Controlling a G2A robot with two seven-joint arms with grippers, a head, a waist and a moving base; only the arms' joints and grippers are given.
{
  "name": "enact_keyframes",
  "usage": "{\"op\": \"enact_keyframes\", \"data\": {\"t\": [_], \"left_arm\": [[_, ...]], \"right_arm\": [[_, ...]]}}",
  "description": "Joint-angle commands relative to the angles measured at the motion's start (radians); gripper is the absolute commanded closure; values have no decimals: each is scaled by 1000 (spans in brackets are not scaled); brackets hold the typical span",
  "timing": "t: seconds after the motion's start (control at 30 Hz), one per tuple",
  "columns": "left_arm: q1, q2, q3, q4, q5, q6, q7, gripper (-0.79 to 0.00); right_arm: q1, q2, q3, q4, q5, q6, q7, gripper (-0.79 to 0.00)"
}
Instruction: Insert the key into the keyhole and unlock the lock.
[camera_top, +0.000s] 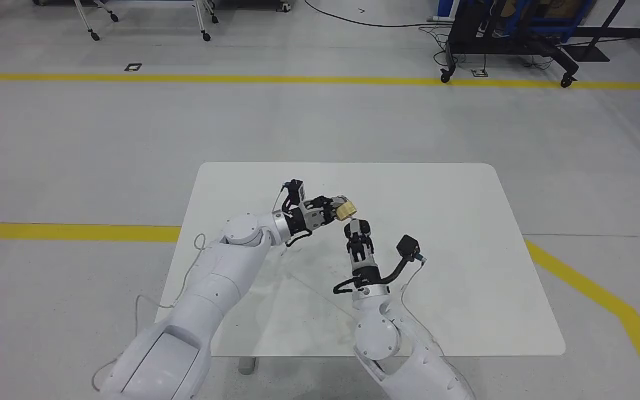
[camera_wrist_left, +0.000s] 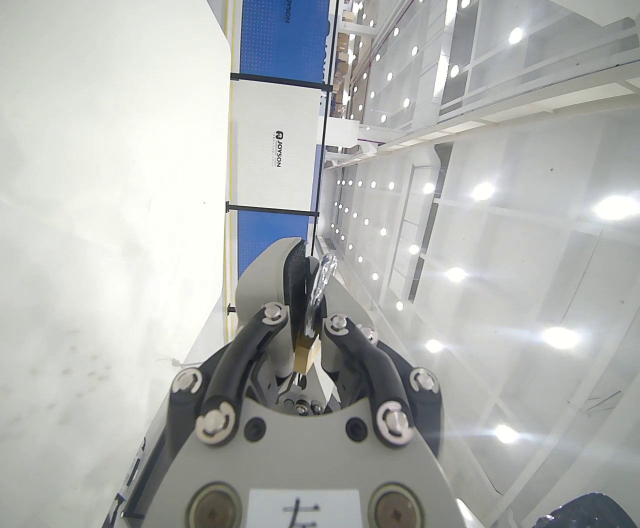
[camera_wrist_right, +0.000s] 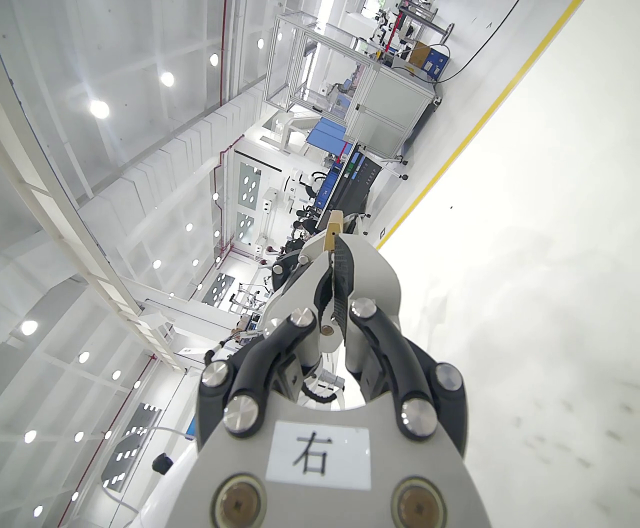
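I have the left gripper (camera_wrist_left: 305, 300) clamped on the brass lock (camera_wrist_left: 306, 355) (shackle pointing outward). The right gripper (camera_wrist_right: 336, 255), jaws together, sits just beside it.

- The key: too small to pick out in the top view. In the right wrist view nothing of it can be told between the pressed-together pads of the right gripper (camera_wrist_right: 334, 256).
- A brass piece (camera_wrist_right: 332, 231) pokes past those fingertips; whether it is lock body or key cannot be told.
- The lock (camera_wrist_left: 306, 352): in the left wrist view just a narrow brass strip shows. The rest is covered by the left gripper (camera_wrist_left: 311, 270) and its links.
- The shackle (camera_wrist_left: 322, 280) sits partly behind a finger pad.
- The keyhole: too small to tell from above, covered in the left wrist view.
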Motion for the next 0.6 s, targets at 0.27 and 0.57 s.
{"op": "enact_keyframes", "data": {"t": [0.27,0.57], "left_arm": [[2,-2,-3,0,18,-13,-6,0],[4,-3,-7,-2,27,-17,-9,0]], "right_arm": [[3,-14,6,9,-9,20,5,0],[1,-26,13,12,-16,18,4,-308]]}}
